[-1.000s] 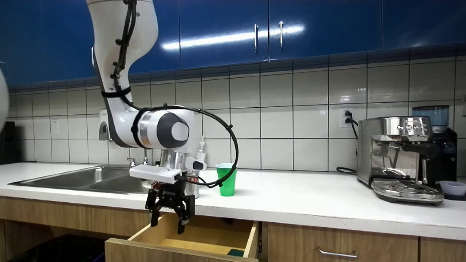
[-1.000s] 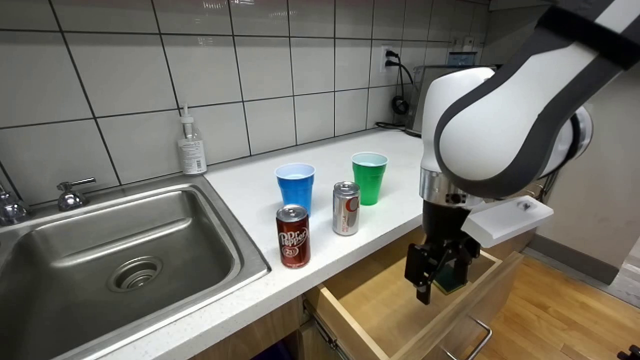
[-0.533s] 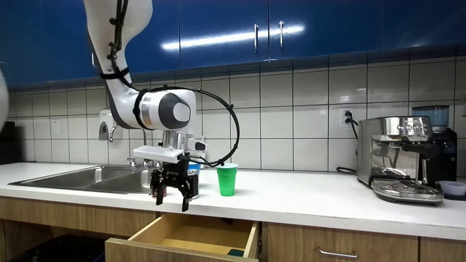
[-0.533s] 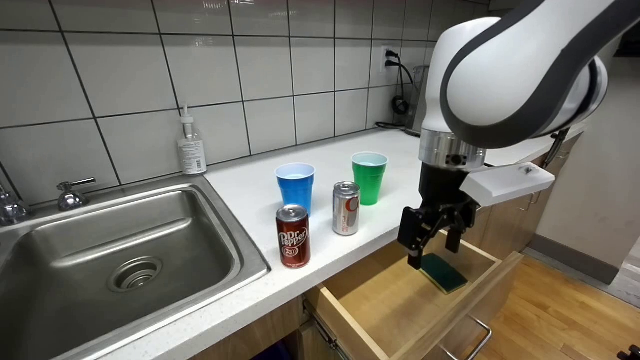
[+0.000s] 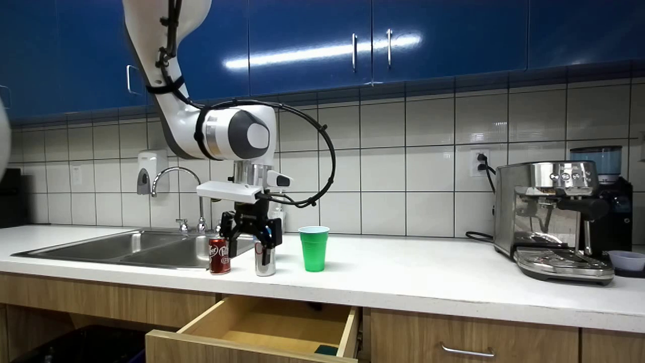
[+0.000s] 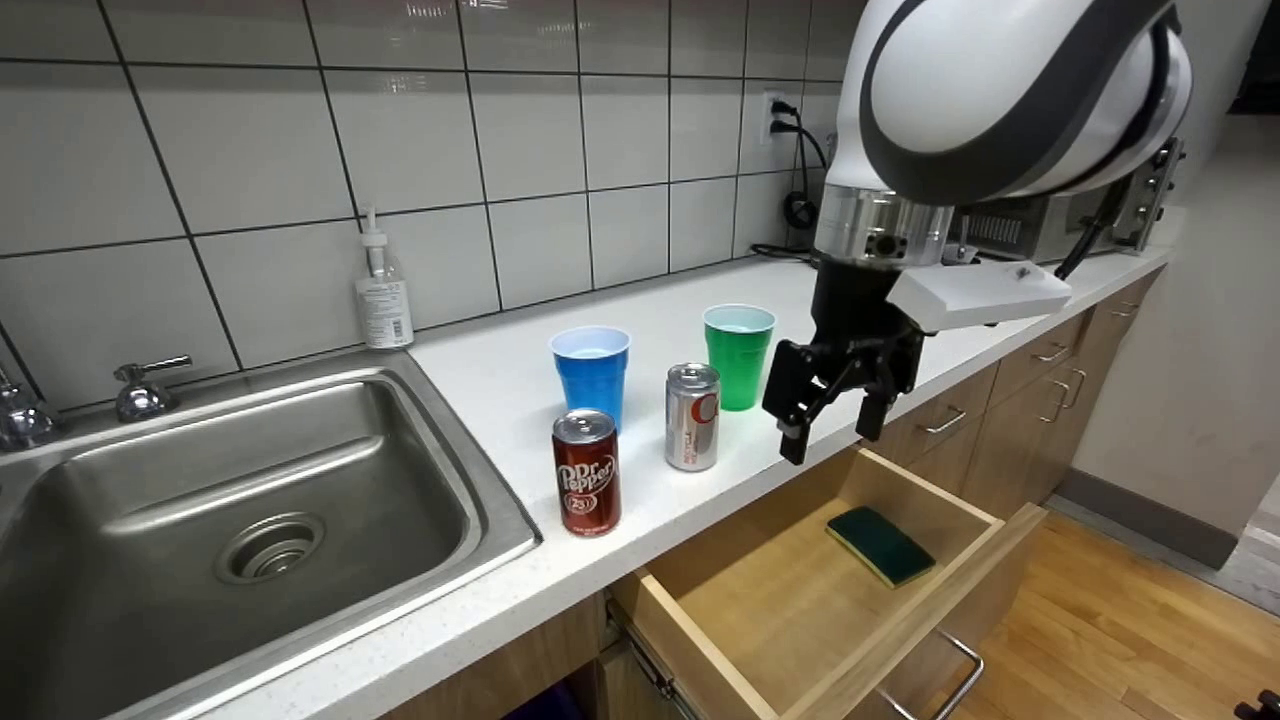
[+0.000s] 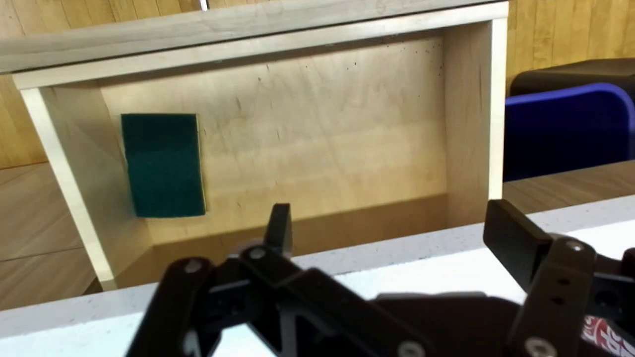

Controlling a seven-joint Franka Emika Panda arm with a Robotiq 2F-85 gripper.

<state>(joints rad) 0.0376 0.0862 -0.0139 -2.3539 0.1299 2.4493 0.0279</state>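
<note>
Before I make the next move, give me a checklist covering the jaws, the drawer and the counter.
1. Jaws open: ok, spread apart and holding nothing.
2. Drawer pulled out: ok, though whether fully is hard to tell.
3. Dark green scrub sponge lying flat in the drawer: ok.
4. Jaws off the silver soda can: ok, a gap shows in an exterior view.
5. Dr Pepper can, blue plastic cup and green plastic cup upright on the counter: ok.
6. Both cans unopened: cannot tell, the tops are too small to read.
</note>
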